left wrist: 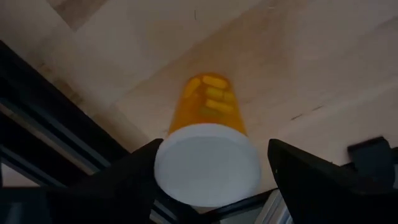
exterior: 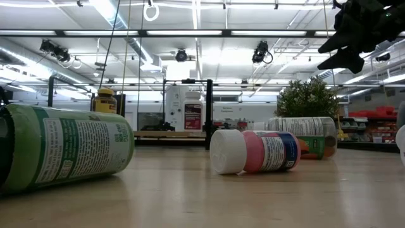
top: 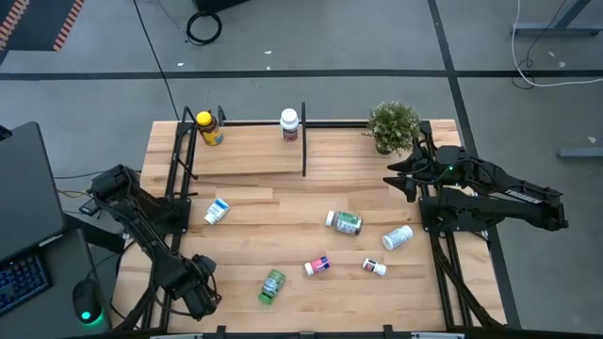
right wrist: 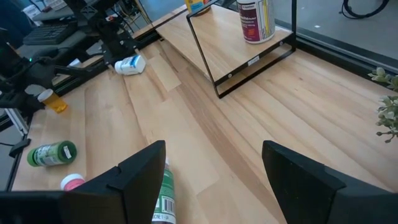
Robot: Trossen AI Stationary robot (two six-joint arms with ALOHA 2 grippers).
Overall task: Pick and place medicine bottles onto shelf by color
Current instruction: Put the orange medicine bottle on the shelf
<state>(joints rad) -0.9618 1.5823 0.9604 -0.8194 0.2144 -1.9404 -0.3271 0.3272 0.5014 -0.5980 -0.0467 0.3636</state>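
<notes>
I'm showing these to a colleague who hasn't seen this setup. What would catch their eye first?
Probably the left gripper at the table's near left corner, its fingers on either side of an amber pill bottle with a white cap. Next, the loose bottles lying on their sides across the plank table, such as the green bottle. Last, the shelf at the far edge, where a yellow-capped bottle and a white bottle stand upright.

Amber bottle, white cap; green bottle; pale wooden shelf, black rods.
</notes>
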